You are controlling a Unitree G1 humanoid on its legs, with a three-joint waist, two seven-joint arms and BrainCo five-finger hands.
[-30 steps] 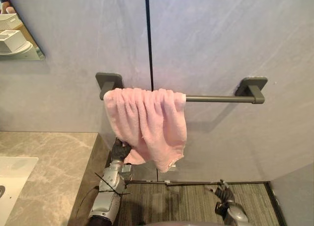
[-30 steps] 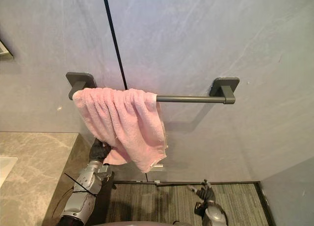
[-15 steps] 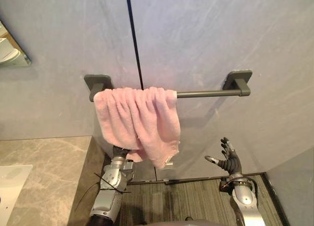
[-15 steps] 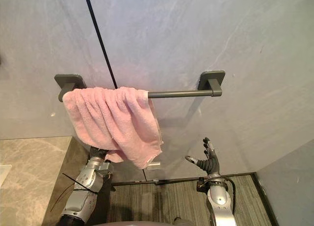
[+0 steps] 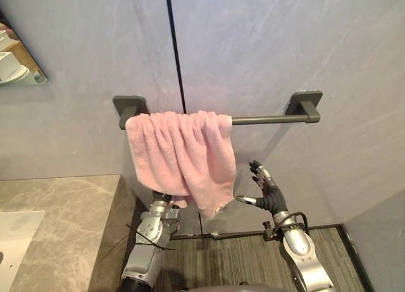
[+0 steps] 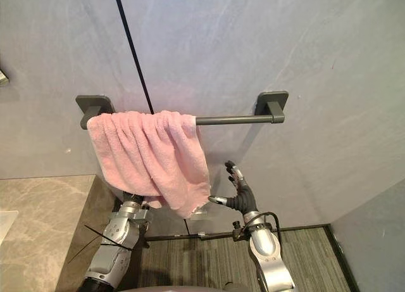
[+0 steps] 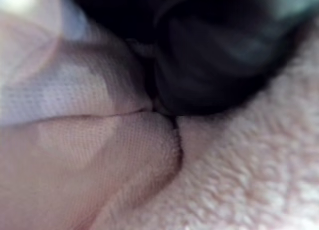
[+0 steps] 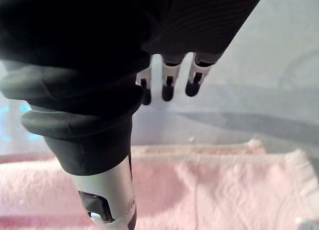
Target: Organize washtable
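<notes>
Left eye view: pink terry towel (image 5: 182, 151) hangs bunched at the left end of the dark grey wall rail (image 5: 271, 120). Left hand (image 7: 219, 50) sits under its hem, fingers hidden, can't tell. Right hand (image 5: 268, 196) hovers beside the low corner, fingers spread.

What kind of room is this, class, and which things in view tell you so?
Most likely a bathroom: a pink towel hangs bunched on a wall-mounted towel bar, and beside it a marbled counter holds a white basin, with a mirror corner above.
</notes>
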